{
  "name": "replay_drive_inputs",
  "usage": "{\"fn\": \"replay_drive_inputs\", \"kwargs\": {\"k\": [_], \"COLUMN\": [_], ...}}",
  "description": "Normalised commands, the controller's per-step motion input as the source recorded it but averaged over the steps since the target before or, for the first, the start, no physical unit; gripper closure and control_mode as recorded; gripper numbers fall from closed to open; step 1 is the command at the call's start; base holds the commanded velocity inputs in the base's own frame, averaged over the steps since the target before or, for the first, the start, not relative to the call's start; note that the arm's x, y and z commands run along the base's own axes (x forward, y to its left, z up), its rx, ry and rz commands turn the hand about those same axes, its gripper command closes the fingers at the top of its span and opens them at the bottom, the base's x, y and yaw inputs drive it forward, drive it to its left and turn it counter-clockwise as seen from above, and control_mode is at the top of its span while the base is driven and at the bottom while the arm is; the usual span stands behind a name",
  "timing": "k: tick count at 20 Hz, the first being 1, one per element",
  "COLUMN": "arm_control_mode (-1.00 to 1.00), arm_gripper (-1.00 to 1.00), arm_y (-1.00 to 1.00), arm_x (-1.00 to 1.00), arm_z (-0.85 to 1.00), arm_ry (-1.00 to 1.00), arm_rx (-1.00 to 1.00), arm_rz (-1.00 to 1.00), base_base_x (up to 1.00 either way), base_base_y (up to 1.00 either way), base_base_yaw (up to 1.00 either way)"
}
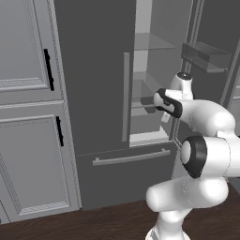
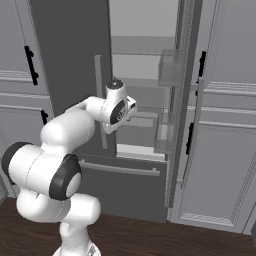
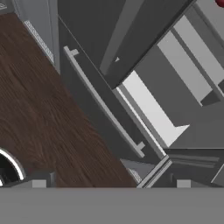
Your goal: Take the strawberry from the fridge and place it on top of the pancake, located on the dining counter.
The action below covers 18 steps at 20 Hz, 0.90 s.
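Left base view has light-grey panelled cabinets (image 1: 28, 117) with black handles at the left, then the fridge (image 1: 93, 93), its left door shut with a long grey vertical handle (image 1: 125, 96) and its right door (image 1: 213, 51) swung open. Inside, the pale interior holds glass shelves (image 1: 157, 43), and no food can be made out on them from here; a clear bin (image 1: 206, 55) hangs on the open door, its contents not discernible. Below runs the bottom drawer (image 1: 122, 173) with a horizontal handle, closed. The white arm reaches toward the opening, the gripper (image 1: 165, 117) at the edge of the compartment, its fingers hard to see in the base views. In the hand view the two tips (image 3: 38, 183) stand far apart at the bottom, jaws spread wide with nothing between them. That same view looks down over the drawer handle and pale shelves, and a small red shape, apparently the strawberry (image 3: 220, 3), sits at the top right corner on a shelf, well apart from the fingers. Dark wood floor (image 1: 93, 225) lies in front of the fridge, and more grey cabinets (image 2: 225, 125) stand to its right.
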Motion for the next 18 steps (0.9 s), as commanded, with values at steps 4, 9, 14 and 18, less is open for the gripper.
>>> {"fn": "replay_drive_inputs", "kwargs": {"k": [4, 9, 14, 18], "arm_control_mode": [-1.0, -1.0, -1.0, -1.0], "arm_gripper": [-1.0, -1.0, -1.0, -1.0], "arm_y": [0.36, 0.32, 0.7, 0.76], "arm_x": [0.17, 0.0, 0.06, 0.29], "arm_z": [0.07, 0.5, 0.63, 0.21], "arm_ry": [-0.45, -0.31, -0.05, 0.0], "arm_rx": [0.39, 0.2, 0.12, 0.38], "arm_rz": [-0.58, -0.68, -0.51, -0.31], "base_base_x": [0.0, 0.0, 0.0, 0.0], "base_base_y": [0.0, 0.0, 0.0, 0.0], "base_base_yaw": [0.0, 0.0, 0.0, 0.0]}}
